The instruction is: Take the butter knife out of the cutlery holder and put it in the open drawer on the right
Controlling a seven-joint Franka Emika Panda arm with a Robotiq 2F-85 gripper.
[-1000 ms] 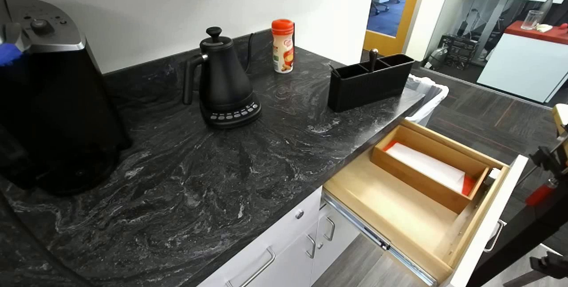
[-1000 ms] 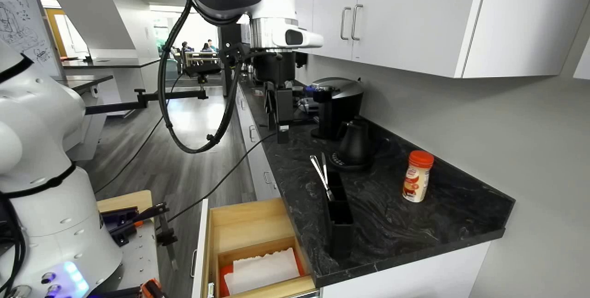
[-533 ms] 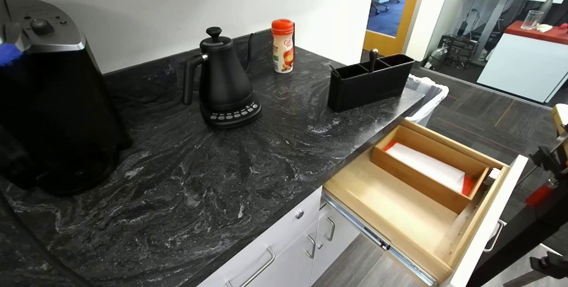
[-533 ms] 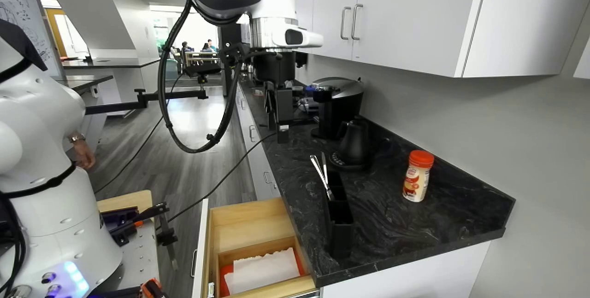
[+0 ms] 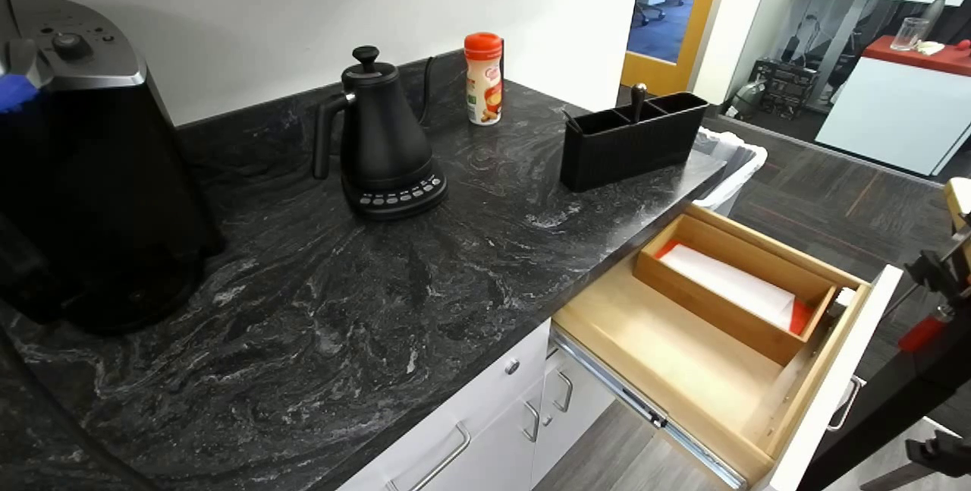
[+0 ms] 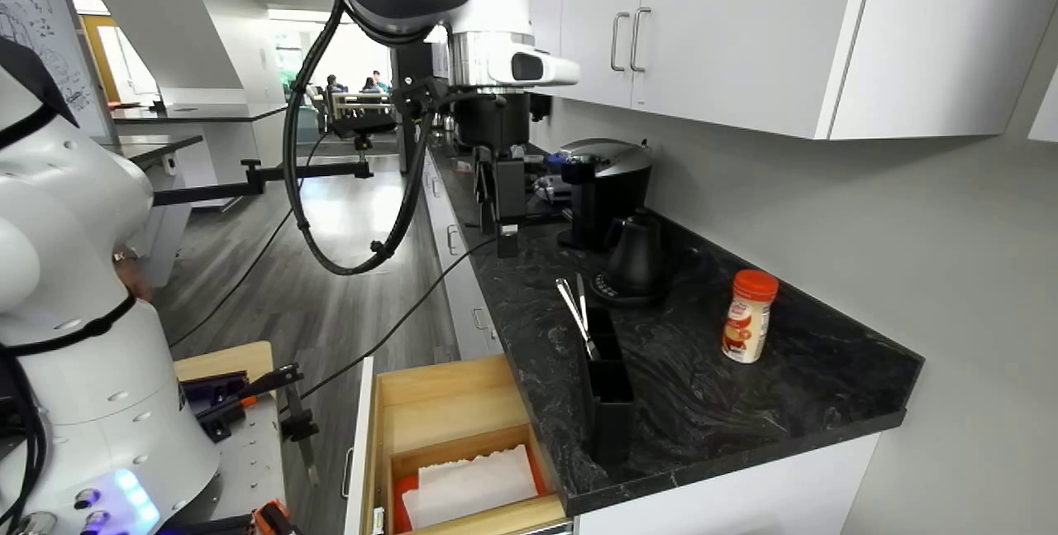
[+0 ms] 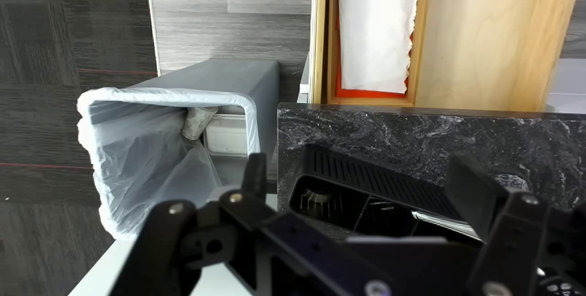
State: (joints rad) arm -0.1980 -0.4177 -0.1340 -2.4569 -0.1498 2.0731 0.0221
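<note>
Plainly, your fingers (image 7: 471, 191) gaped wide, empty; in the wrist view, the likely knife (image 7: 445, 224) lay at their four o'clock, running ten-to-four.

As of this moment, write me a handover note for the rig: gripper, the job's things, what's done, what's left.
Gripper: open, nothing held, raised above the dark countertop; the wrist view shows the cutlery holder between its jaws.
Holder: upright on the countertop, two silvery utensils sticking up. The butter knife is probably one of them; I can't tell which.
Drawer: open below the countertop's edge, a wooden tray with white paper inside.
Done: drawer open; nothing gripped yet.
Left: grip the butter knife, lift it out, put it in the drawer.
</note>
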